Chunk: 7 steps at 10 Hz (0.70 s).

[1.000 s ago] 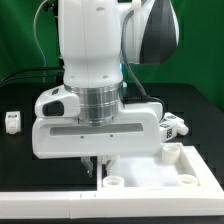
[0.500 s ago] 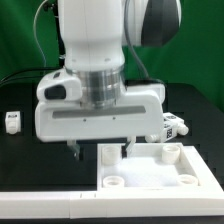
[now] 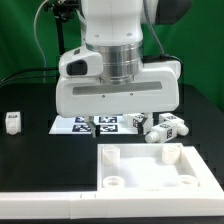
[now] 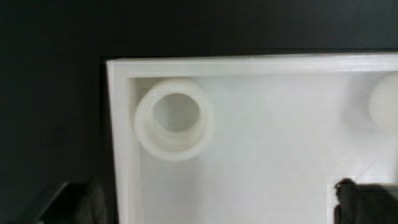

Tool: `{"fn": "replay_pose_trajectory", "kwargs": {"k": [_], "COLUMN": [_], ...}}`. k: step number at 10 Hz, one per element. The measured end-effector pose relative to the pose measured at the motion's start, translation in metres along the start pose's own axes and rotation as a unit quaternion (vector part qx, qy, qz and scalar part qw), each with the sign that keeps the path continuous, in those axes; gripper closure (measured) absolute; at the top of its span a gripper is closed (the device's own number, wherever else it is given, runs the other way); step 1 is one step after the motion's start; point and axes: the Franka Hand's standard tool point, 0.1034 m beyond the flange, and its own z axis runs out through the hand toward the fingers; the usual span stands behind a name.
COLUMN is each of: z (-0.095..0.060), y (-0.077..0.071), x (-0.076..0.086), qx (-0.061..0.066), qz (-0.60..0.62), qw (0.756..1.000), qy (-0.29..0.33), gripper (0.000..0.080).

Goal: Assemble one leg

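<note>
My gripper (image 3: 118,120) hangs above the table, over the left side of the large white panel (image 3: 150,185). In the wrist view its jaws (image 4: 222,205) stand wide apart with nothing between them. They are over a corner of the panel (image 4: 267,160) with a round socket (image 4: 173,120). One white leg (image 3: 12,122) with a tag lies on the black table at the exterior view's far left. More legs (image 3: 166,128) lie clustered at the exterior view's right, just behind the panel.
The marker board (image 3: 80,126) lies flat behind the panel, partly hidden by my hand. A white strip (image 3: 45,208) runs along the table's front edge. A green backdrop stands behind.
The gripper has risen from the panel's left edge and moved toward the exterior view's right, uncovering the marker board. It has opened and is empty.
</note>
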Motion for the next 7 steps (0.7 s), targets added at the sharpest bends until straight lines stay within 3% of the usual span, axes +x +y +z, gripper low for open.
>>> {"fn": "replay_pose_trajectory", "kwargs": {"k": [2, 4, 5, 6, 7], "z": [0.001, -0.002, -0.005, -0.006, -0.004], "y": [-0.012, -0.04, -0.06, -0.072, -0.069], "x": [-0.007, -0.039, -0.06, -0.068, -0.066], "qx": [-0.002, -0.007, -0.016, -0.024, -0.022], "qz": [0.002, -0.007, -0.016, -0.027, -0.03], "qw": [1.0, 1.0, 1.0, 0.999, 0.999], "qy": [-0.001, 0.013, 0.021, 0.035, 0.032], "gripper": [0.0151, 0.0151, 0.0151, 0.0151, 0.0151]}}
